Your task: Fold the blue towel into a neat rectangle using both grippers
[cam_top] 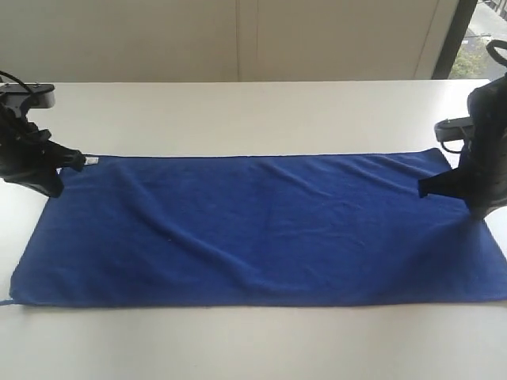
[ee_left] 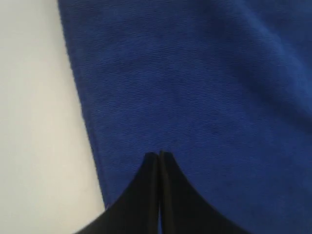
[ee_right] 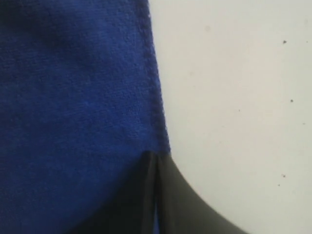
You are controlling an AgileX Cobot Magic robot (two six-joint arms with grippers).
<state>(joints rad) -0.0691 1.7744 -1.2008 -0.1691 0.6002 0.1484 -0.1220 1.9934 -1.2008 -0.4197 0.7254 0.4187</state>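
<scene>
Blue towel (cam_top: 261, 229) lies spread flat, long side across, on a white table (cam_top: 238, 111), with a gripper at each far corner. The left gripper (ee_left: 160, 155) has its slim black jaws pressed together, tips raised above the table just inside the towel's short edge. Whether any cloth is pinched between them cannot be told. The right gripper (ee_right: 155, 155) is likewise closed, its tips raised above the table right at the hem, where blue gives way to bare tabletop. A thin blue sliver shows along the seam of its jaws, but a grip cannot be confirmed. Behind the tips, the left arm (cam_top: 28, 154) crouches low over the table at the towel's far left corner, pointing inward, just beside a small white tag (cam_top: 92, 161). The right arm (cam_top: 483, 166), bulkier in the exterior view, leans over the far right corner and hides part of that short edge. Between the two, the far long edge runs nearly straight, and the near long edge lies parallel to the table's front. Soft wrinkles cross the middle of the cloth. Bare tabletop stretches from the far edge back to a pale wall (cam_top: 238, 39), and a narrower band of it lies in front of the near edge.
</scene>
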